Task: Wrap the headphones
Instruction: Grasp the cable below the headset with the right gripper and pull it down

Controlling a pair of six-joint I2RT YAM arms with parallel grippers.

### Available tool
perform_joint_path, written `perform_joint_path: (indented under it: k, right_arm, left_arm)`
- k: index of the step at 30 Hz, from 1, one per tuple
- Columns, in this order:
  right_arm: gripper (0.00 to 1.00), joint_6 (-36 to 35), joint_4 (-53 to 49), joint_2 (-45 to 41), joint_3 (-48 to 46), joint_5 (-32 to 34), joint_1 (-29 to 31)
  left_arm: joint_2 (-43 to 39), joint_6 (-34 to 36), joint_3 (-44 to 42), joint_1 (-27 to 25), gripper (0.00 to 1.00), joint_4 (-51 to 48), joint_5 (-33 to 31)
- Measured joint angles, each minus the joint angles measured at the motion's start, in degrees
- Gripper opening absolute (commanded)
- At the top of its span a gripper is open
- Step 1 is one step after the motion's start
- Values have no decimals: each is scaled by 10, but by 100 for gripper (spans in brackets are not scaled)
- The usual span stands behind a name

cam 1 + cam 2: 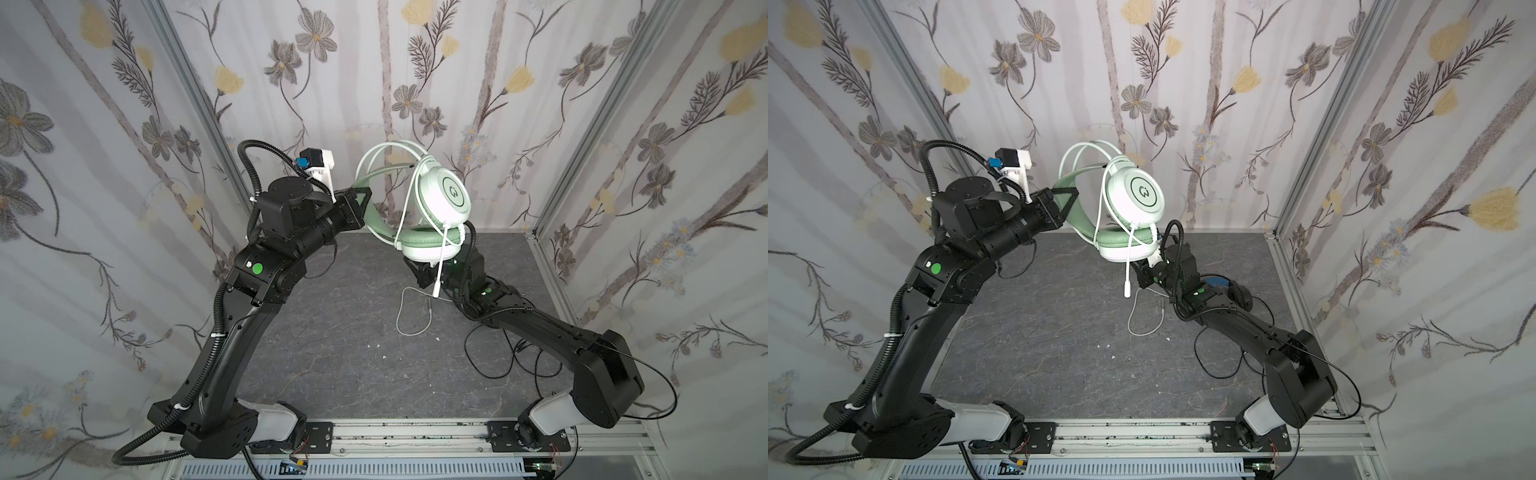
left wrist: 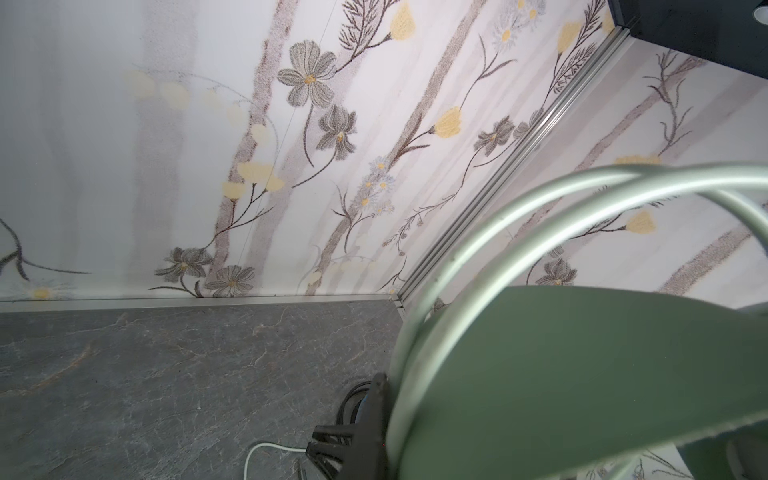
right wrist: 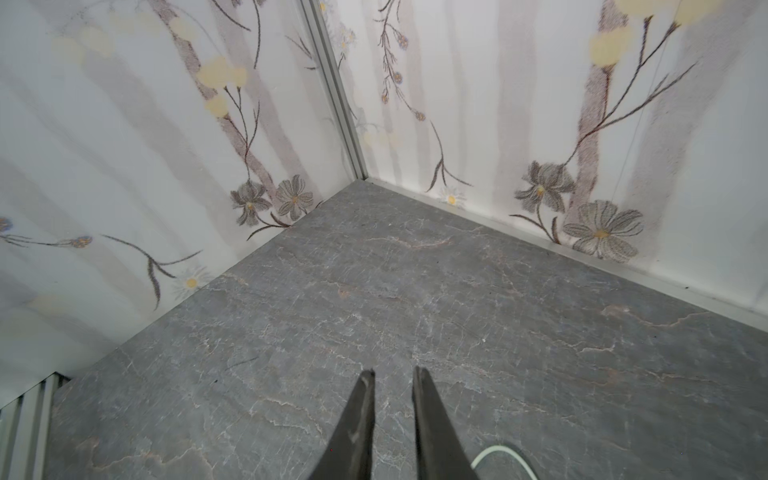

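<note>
Floral wallpaper [image 1: 415,83] closes in a grey, veined, stone-look bench [image 1: 332,353]. Toward 12 o'clock the mint green headset [image 1: 446,195], with glossy round cups, hangs clear of the bench. The left gripper [image 1: 368,196] is clamped on its matte padded headband [image 2: 582,374]. Its whitish cable [image 1: 397,320] loops limp on the bench near the centre. The right gripper [image 3: 394,371] stands slightly parted and empty. At 3 o'clock the right arm [image 1: 1246,328] mostly hides the black headset [image 1: 1235,293].
</note>
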Motion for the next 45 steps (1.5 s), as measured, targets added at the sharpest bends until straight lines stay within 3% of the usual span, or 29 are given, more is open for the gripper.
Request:
perform_joint_path:
  k: [11,19,24,45]
  right_arm:
    - [13,39,70,8,-91,-41,18]
    - [0,44,81,15,-107,-58,33]
    - [0,43,79,14,-108,-57,45]
    - [0,-99,-136,-35,-30,58,187]
  left_arm:
    - [16,-48,11,22,0,29,-10]
    - [14,-85,-1,37,0,54,-26]
    - [10,-103,-12,45,0,64,-49]
    - [19,-115,-14,105,0,10,-153]
